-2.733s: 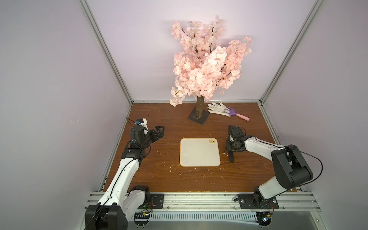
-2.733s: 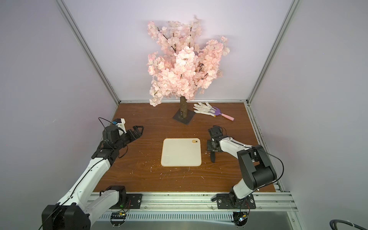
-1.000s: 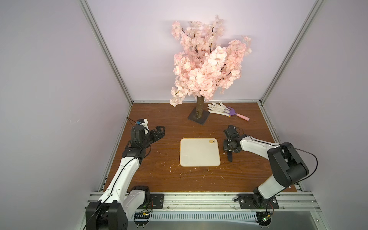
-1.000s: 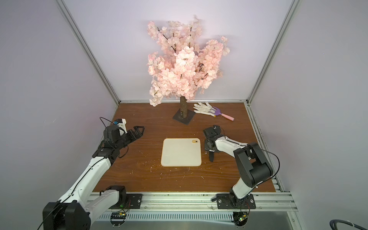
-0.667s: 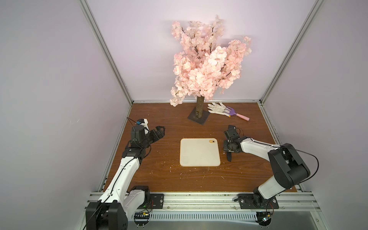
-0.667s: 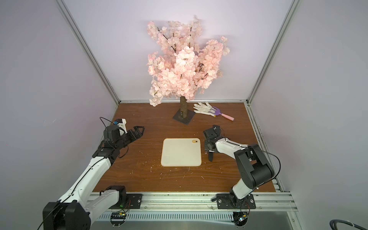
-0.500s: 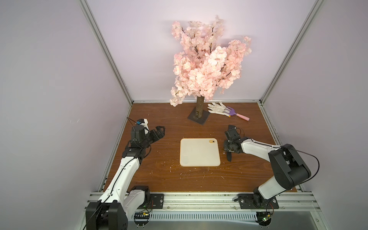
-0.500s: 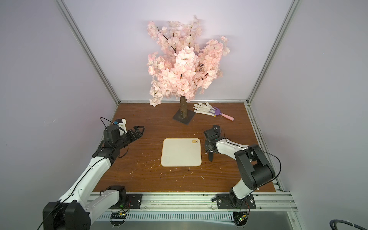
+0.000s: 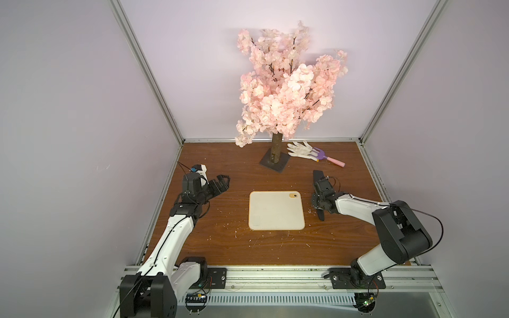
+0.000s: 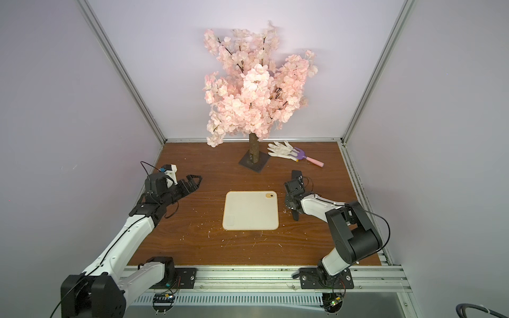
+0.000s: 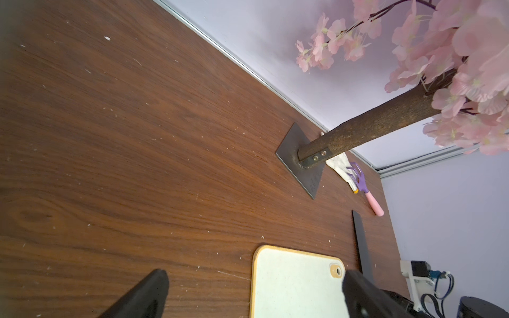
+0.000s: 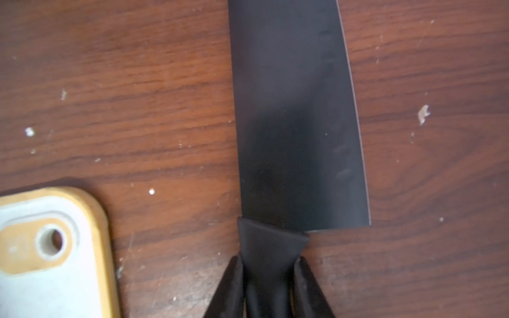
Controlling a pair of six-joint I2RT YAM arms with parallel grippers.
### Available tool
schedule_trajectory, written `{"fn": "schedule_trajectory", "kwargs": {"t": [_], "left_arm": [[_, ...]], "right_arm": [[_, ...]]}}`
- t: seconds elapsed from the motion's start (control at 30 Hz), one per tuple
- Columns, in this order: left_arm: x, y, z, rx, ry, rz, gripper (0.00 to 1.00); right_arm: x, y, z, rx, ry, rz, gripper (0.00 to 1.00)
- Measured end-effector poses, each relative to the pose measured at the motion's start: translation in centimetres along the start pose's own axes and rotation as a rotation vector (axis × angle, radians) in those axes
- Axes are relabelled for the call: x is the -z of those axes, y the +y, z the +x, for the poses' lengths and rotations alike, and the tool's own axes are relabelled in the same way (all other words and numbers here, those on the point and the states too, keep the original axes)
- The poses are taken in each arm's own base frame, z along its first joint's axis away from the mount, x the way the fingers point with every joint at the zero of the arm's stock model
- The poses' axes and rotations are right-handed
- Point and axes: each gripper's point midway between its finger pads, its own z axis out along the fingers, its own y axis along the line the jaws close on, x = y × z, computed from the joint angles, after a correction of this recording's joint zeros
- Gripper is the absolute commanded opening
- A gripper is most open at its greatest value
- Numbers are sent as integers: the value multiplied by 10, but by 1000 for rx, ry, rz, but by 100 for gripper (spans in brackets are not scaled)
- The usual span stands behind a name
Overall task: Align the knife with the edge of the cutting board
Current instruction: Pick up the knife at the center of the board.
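You are getting bright, even overhead light in both top views. The blossom tree (image 9: 289,90) is glowing near-white at mid-frame and throwing a faint shadow on the wall behind. The wall rails (image 9: 146,71) are splaying toward the upper corners. In the left wrist view, the left gripper (image 11: 256,278) is sitting out of focus and near petals are smearing. In the right wrist view, the knife (image 12: 297,110) is reading soft, a thin glint running along its edge, and the cutting board (image 12: 41,275) is blurring.

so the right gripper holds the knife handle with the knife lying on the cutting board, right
No: the knife lies on the table beside the cutting board, per the right wrist view. The right gripper does hold its handle.
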Motion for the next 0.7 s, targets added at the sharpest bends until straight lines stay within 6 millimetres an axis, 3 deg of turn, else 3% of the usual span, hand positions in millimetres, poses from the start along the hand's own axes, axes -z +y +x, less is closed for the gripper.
{"fn": "schedule_trajectory", "kwargs": {"t": [0.27,0.7], "left_arm": [[-3,-5,6,-7,30,26,100],[-8,-26,26,-68,89,78,100]], "right_arm": [[18,-16,17,31,37,26,0],[50,-10,6,55,-28,-21,0]]}}
